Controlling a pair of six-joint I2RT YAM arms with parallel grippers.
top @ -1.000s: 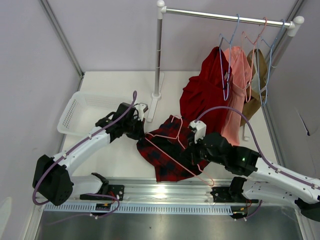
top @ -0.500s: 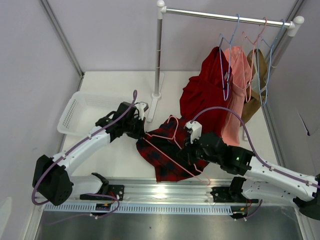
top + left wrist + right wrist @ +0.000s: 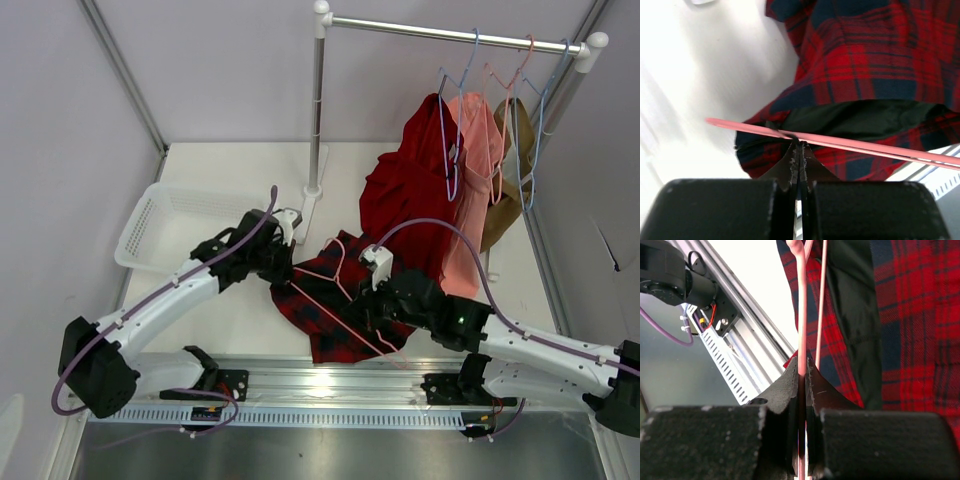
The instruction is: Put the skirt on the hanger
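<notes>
The red-and-black plaid skirt (image 3: 335,320) lies bunched on the table between the two arms, its black lining showing in the left wrist view. The pale-pink wire hanger (image 3: 325,302) lies across it, hook end toward the back. My left gripper (image 3: 287,270) is shut at the skirt's left edge; its tips (image 3: 799,142) pinch the dark hem just under the hanger's wire (image 3: 865,147), with the skirt (image 3: 875,55) beyond. My right gripper (image 3: 362,308) is shut on the hanger, and the wire (image 3: 801,300) runs straight out between its tips (image 3: 801,362) beside the skirt (image 3: 920,315).
A white basket (image 3: 160,225) stands at the left. The clothes rack's pole (image 3: 317,110) rises behind the skirt; a red garment (image 3: 405,185), a salmon garment (image 3: 475,150) and blue hangers (image 3: 455,80) hang at the right. A metal rail (image 3: 330,385) runs along the near edge.
My right gripper has carried the hanger leftward, toward the left gripper. The left gripper has shifted slightly right with the skirt's edge.
</notes>
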